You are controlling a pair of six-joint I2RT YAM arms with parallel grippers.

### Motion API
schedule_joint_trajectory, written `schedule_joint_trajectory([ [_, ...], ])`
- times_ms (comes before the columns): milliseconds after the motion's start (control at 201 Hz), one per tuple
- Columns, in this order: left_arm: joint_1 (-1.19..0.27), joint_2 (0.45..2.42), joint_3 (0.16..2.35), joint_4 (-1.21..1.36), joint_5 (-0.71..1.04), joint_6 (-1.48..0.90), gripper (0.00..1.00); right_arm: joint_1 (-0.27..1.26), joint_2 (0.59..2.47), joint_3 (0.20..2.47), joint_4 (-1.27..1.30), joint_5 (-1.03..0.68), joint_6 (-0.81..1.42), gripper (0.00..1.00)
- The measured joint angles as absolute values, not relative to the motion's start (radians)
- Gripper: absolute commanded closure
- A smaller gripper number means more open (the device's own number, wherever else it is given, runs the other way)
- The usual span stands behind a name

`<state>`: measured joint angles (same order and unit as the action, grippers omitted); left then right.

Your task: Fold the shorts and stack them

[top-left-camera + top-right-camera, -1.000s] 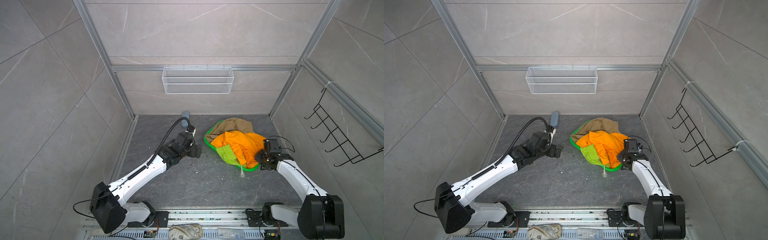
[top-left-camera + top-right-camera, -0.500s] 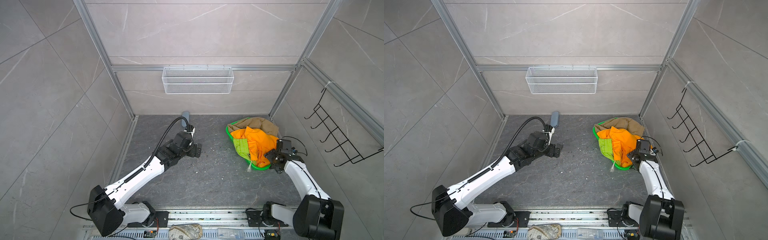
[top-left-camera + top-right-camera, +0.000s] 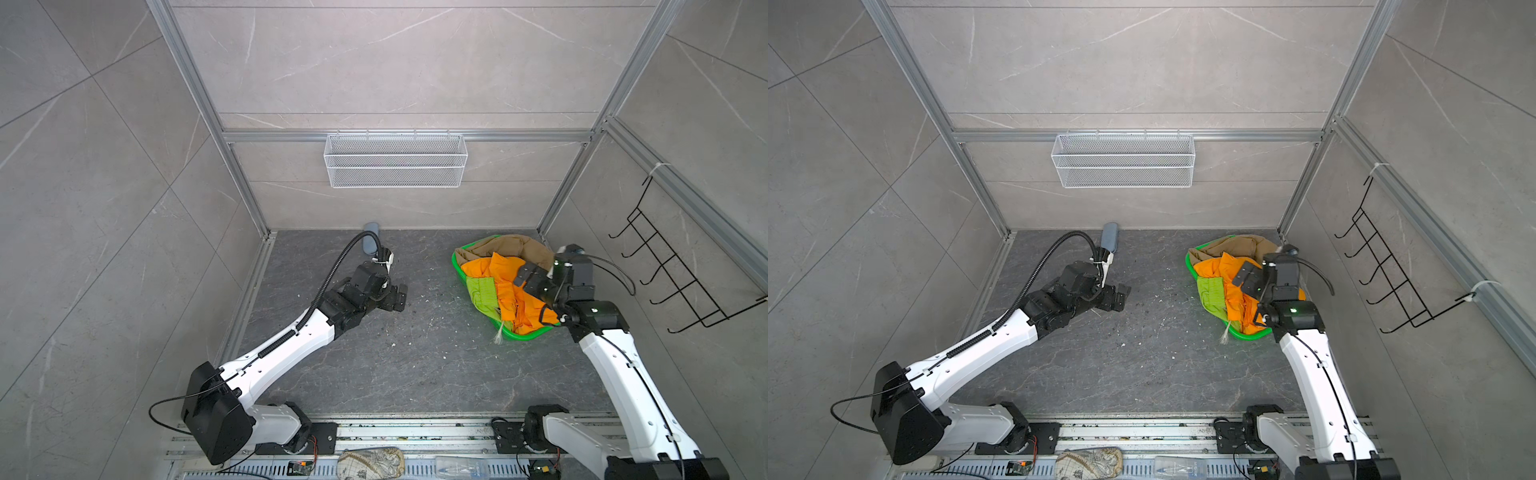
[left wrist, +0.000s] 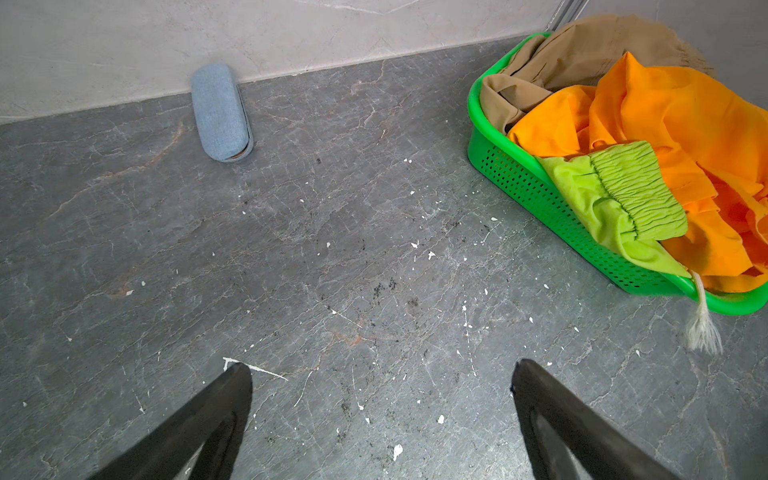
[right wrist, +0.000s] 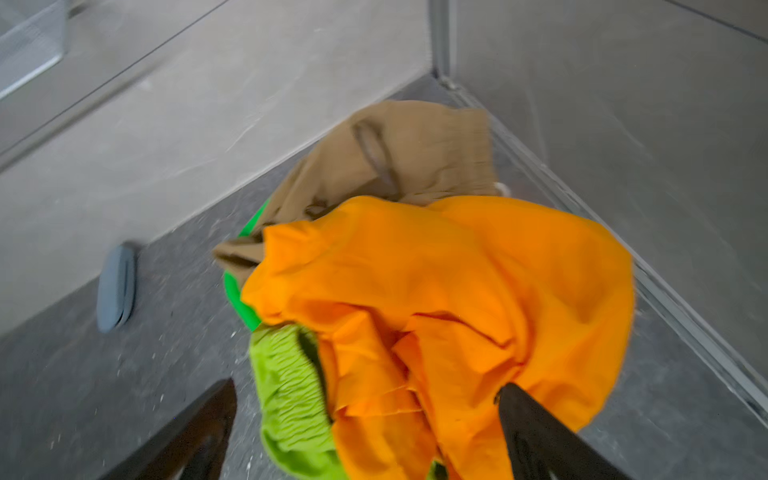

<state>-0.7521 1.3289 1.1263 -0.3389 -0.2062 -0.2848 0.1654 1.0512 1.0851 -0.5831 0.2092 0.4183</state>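
Note:
The three shorts lie heaped in a green plastic basket (image 3: 524,335) near the back right corner. The orange shorts (image 3: 505,286) are on top, the khaki shorts (image 3: 498,248) are behind them, and the lime green shorts (image 3: 482,294) hang over the basket's left rim. A pale drawstring tassel (image 4: 702,328) dangles to the floor. My right gripper (image 3: 534,283) hovers open just above the orange shorts (image 5: 457,282), holding nothing. My left gripper (image 3: 397,297) stands open over bare floor left of the basket (image 4: 540,199), its fingertips (image 4: 239,374) wide apart.
A blue-grey case (image 3: 371,243) lies against the back wall. A white wire basket (image 3: 395,160) hangs on that wall, and a black hook rack (image 3: 673,286) hangs on the right wall. White crumbs dot the dark floor (image 3: 415,353).
The basket with the shorts has slid right, toward the back right corner, with the right gripper on it. That gripper has then opened and lifted off. The left arm barely moved.

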Motion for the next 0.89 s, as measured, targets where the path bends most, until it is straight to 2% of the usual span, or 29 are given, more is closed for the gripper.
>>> schedule_joint_trajectory([
  [90,-0.752,1.329,1.126,-0.332,-0.207,-0.285,0.0,0.303,1.11,1.093,-0.563,0.244,0.335,0.01],
  [234,-0.752,1.326,1.118,-0.324,-0.207,-0.282,0.0,0.382,1.227,1.093,-0.555,0.292,0.258,0.01],
  [513,-0.752,1.324,1.081,-0.312,-0.207,-0.272,0.0,0.42,1.436,1.174,-0.587,0.353,0.223,0.01],
  [892,-0.752,1.334,1.056,-0.294,-0.207,-0.247,0.0,0.432,1.596,1.171,-0.572,0.436,0.204,0.01],
])
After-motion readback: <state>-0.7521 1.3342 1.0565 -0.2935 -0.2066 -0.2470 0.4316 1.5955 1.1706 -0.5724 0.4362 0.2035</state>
